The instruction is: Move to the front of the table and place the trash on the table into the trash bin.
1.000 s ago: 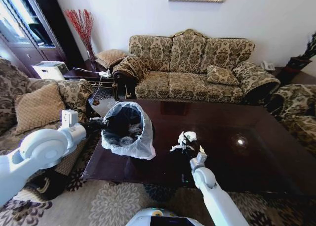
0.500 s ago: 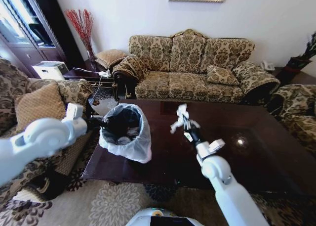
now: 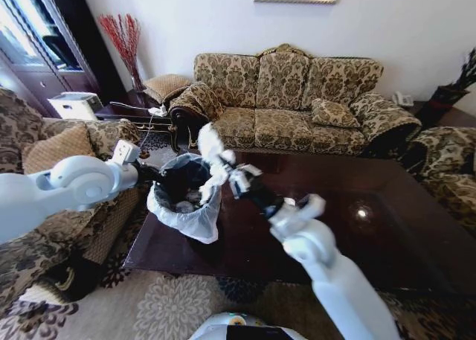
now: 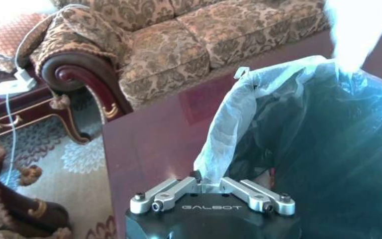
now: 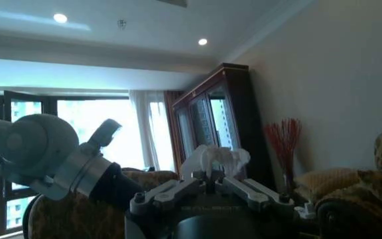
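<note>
The trash bin, black with a whitish bag liner, stands on the near left corner of the dark glossy table. My left gripper is at the bin's left rim. In the left wrist view, my left gripper is shut on the bag's folded edge. My right gripper hangs over the bin's right rim, shut on the trash, a crumpled white tissue. The right wrist view shows the tissue pinched between the fingers of my right gripper. Pale contents lie inside the bin.
A patterned sofa runs behind the table, and an armchair stands at the left. A dark side table with a cable sits in the back left corner. The patterned rug lies in front of the table.
My right gripper has lifted the tissue off the table's middle and carried it left to above the bin's rim. My left arm and the bin have shifted slightly.
</note>
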Controlling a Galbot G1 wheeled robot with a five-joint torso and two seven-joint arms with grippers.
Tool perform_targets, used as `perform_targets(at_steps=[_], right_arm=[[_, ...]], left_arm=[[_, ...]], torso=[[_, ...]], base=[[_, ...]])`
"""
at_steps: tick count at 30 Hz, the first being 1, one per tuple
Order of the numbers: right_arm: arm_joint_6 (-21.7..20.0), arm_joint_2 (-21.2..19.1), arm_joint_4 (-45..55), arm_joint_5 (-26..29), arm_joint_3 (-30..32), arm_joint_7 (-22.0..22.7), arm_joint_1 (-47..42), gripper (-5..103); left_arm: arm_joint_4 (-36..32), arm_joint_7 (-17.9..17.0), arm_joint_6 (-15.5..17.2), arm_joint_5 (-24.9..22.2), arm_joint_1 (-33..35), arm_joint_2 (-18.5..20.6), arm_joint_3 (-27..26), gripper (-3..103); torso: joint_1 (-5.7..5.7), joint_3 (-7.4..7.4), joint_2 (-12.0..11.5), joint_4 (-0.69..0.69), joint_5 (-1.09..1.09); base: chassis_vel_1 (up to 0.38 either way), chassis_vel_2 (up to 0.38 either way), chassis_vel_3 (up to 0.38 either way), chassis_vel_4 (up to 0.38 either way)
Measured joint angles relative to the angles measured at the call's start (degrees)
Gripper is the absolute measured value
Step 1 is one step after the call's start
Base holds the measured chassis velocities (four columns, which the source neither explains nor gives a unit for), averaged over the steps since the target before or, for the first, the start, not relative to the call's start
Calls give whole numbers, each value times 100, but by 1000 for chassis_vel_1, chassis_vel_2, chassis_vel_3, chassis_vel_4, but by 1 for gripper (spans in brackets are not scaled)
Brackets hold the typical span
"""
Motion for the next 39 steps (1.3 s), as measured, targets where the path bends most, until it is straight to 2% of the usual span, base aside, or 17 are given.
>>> perform_targets(at_steps=[3,6,8,9,11,12,15,22,26,27,28,29,31,32,33,35,39], right_arm=[[-87,118,-156,-50,-108,26,85,3],[-151,182,-267,-99,-208,19,142,19],[-167,198,-311,-186,-263,45,167,19],[-178,212,-340,-235,-290,61,176,29],[-183,223,-350,-252,-297,70,178,29],[-188,248,-371,-294,-308,81,170,40],[-146,254,-340,-288,-285,68,107,45],[217,101,-48,-64,110,-248,-243,73],[771,43,292,-173,660,-334,-734,89],[903,54,386,-218,861,-248,-918,89],[1061,81,456,-362,1265,180,-1336,97],[1061,81,456,-362,1265,180,-1336,97],[936,103,218,-486,1759,1067,-1907,99],[936,103,218,-486,1759,1067,-1907,99],[778,116,-97,-396,2004,1531,-2129,100],[747,120,-208,-356,2085,1620,-2166,100],[747,162,-1821,-392,2601,1833,-1913,100]], left_arm=[[-114,-11,0,-36,-15,-25,-2,0],[-212,-59,-4,-47,-12,-41,-2,0],[-262,-65,-4,-57,-11,-53,-4,0],[-287,-66,-4,-61,-11,-65,-4,0],[-295,-68,-4,-64,-11,-73,-4,0],[-316,-78,-4,-67,-11,-107,-4,0],[-335,-82,2,-66,-12,-163,-1,0],[-311,-84,11,7,-14,-361,28,0],[-274,-84,44,104,-43,-490,40,0],[-275,-88,77,108,-81,-559,33,0],[-272,-99,85,105,-121,-642,1,0],[-272,-99,85,105,-121,-642,1,0],[-251,-115,84,133,-138,-722,-19,0],[-251,-115,84,133,-138,-722,-19,0],[-253,-104,83,188,-128,-776,-17,0],[-255,-99,83,211,-122,-801,-14,0],[-319,-28,65,517,-92,-985,24,0]], torso=[[0,0,0,-2,-1],[-2,-1,1,-2,1],[-2,-1,1,-2,1],[-2,-1,0,-2,0],[-2,0,0,-2,0],[-1,0,0,-2,1],[-1,-1,0,-2,0],[-1,-1,0,-2,1],[-1,-1,0,-2,1],[-2,-1,0,-2,0],[-2,-2,1,-1,0],[-2,-2,1,-1,0],[-3,-2,1,-3,1],[-3,-2,1,-3,1],[-2,-1,0,-5,2],[-2,-1,0,-4,2],[-2,-1,-1,0,2]], base=[[0,0,0,0],[0,0,0,0],[0,0,0,0],[0,0,0,0],[0,0,0,0],[0,0,0,0],[0,0,0,0],[0,0,0,0],[0,0,0,0],[0,0,0,0],[0,0,0,0],[0,0,0,0],[0,0,0,0],[0,0,0,0],[0,0,0,0],[0,0,0,0],[-37,-41,31,58]])
